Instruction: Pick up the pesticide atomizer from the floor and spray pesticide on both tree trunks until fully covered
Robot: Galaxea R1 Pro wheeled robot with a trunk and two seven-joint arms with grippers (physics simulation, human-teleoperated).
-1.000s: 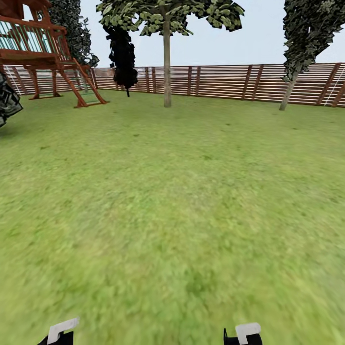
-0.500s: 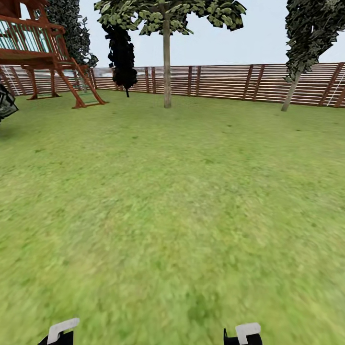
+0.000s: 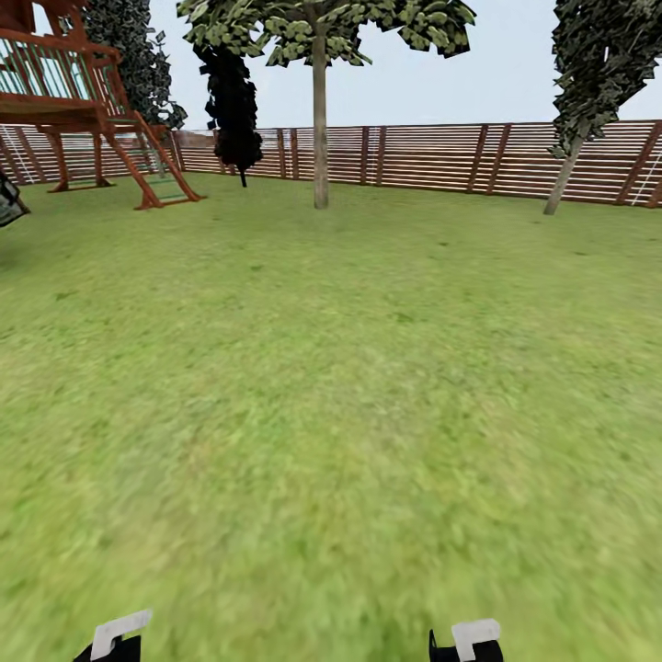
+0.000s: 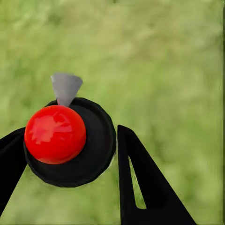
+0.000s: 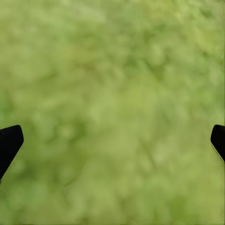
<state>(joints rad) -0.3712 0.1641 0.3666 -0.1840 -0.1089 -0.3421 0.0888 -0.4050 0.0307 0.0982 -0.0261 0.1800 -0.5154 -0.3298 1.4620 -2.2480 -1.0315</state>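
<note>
- Pesticide atomizer (image 4: 69, 143) (red ball top, grey nozzle) sits between the fingers of our left end effector (image 4: 65, 154), closed on it: pickup done.
- Right end effector (image 5: 112, 140) is spread wide, empty, above the floor (image 3: 331, 414).
- Both trunks unsprayed; we see no thick-trunked trees, only far ones by the fence (image 3: 441, 156).
</note>
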